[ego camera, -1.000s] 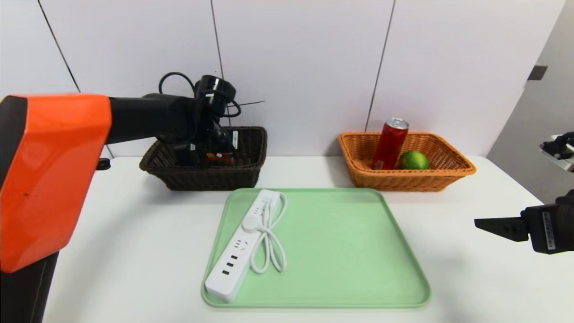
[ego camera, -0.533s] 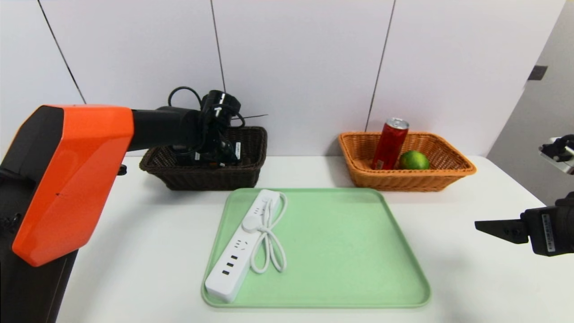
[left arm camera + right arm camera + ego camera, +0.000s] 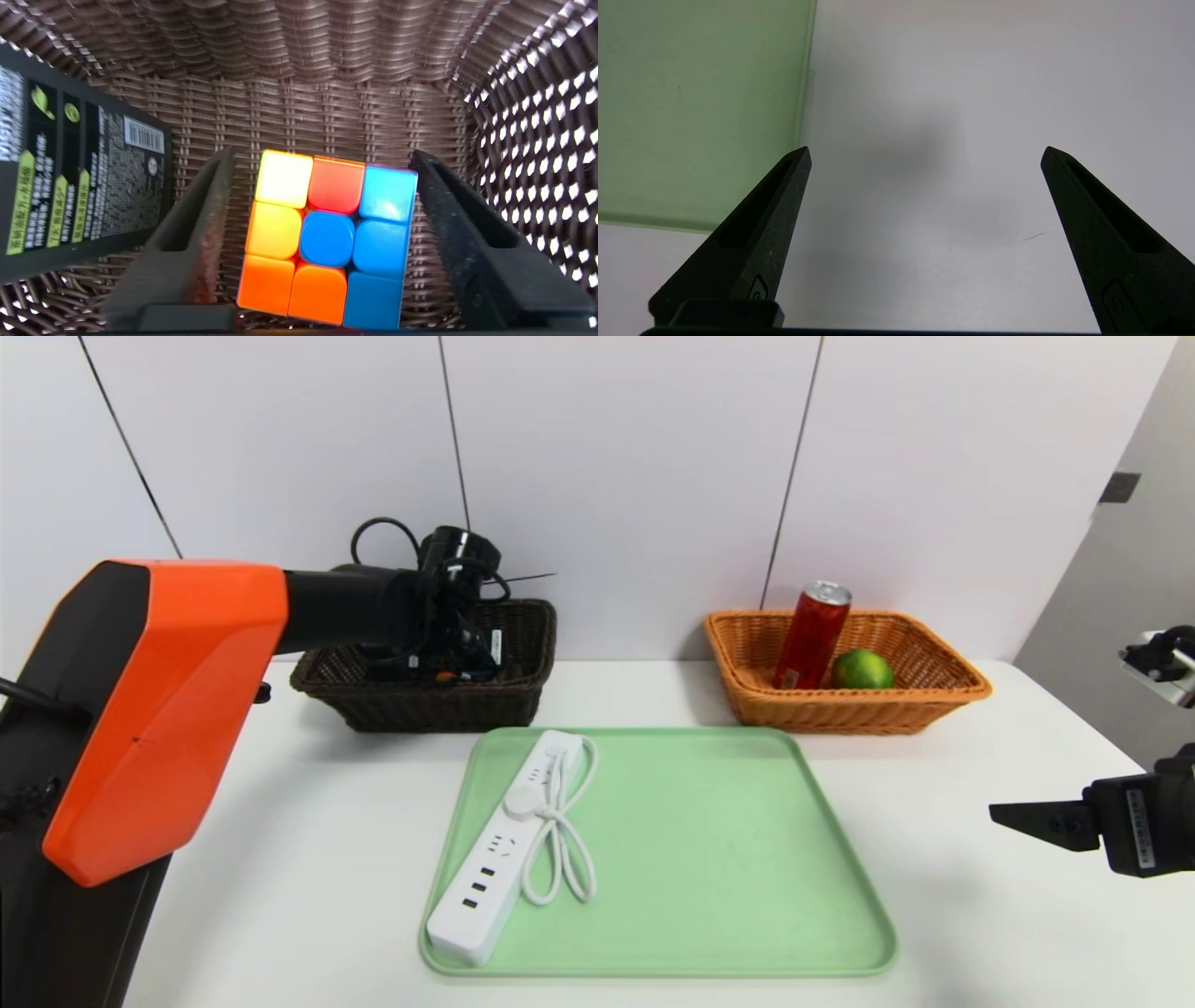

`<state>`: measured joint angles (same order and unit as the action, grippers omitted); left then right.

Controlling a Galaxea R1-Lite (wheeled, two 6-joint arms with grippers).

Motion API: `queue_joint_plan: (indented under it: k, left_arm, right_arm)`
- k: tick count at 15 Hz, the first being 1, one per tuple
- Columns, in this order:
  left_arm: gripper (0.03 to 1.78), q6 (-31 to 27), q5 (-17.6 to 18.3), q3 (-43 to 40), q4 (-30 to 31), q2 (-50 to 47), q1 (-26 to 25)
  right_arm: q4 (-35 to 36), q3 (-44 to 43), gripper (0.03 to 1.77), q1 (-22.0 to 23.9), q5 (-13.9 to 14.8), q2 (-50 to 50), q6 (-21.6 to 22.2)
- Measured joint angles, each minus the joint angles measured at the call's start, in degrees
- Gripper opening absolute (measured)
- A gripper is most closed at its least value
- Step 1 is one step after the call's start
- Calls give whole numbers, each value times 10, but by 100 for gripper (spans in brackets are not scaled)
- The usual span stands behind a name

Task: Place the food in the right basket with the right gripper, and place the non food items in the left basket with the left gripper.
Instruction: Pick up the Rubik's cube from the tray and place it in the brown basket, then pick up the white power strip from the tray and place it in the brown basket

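Puzzle cube (image 3: 327,238): lying on the floor of the dark left basket (image 3: 518,695), upper left of the head view. Likely light, rigid, slick-faced; best taken across opposite flat faces.
Left gripper (image 3: 322,161): sitting inside that basket, jaws spread, gaps showing on both sides of the cube.
Black box (image 3: 70,172): leaning beside it.
Power strip (image 3: 495,859): lying on the green tray (image 3: 747,859), centre frame; stiff body, floppy cord, best gripped mid-body.
Right gripper (image 3: 924,154): hanging wide apart, empty, lower right.

White table (image 3: 280,821) against white panelled wall (image 3: 616,476) (dark seams between panels), grey wall (image 3: 1120,560) at right, even light.
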<state>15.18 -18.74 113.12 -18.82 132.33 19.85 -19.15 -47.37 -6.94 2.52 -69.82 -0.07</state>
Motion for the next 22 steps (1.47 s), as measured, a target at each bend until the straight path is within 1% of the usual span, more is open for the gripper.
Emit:
queue_joint_plan:
  k: [2,4,5,8,10,12,13,14,16,17,20,21,22]
  left_arm:
    - [143,-2,-1,0,1,-9,1]
    - [149,-18,-3,0,3,-29,2]
    - [151,-30,-9,0,5,-42,4]
    - [158,-79,-64,-1,19,-84,20]
    - [161,-103,-67,-1,16,-119,30]
    - [163,-108,-63,-1,-8,-155,44]
    - [164,-102,-60,-1,-31,-174,56]
    - [164,-84,-59,-1,-56,-192,71]
    - [166,-21,-48,-1,-119,-222,106]
    - [166,16,-30,-1,-156,-236,123]
    - [167,128,70,-10,-265,-271,165]
    - [167,154,90,-25,-288,-281,174]
    - [168,164,95,-45,-293,-290,180]
  right_arm:
    - [0,0,170,1,0,0,0]
    - [1,0,170,1,0,-1,0]
    - [1,0,170,2,0,-1,0]
    - [0,1,170,2,0,-2,0]
    - [1,0,170,2,0,-3,0]
    - [1,-1,170,2,0,-5,1]
    - [1,-1,170,2,-1,-7,0]
    - [1,-2,170,2,-1,-9,0]
    - [2,-5,170,2,-1,-11,1]
    - [3,-5,170,2,-1,-11,1]
    - [3,-7,170,3,-1,-10,4]
    - [3,-8,170,3,-1,-9,5]
    - [3,-10,170,3,-1,-9,5]
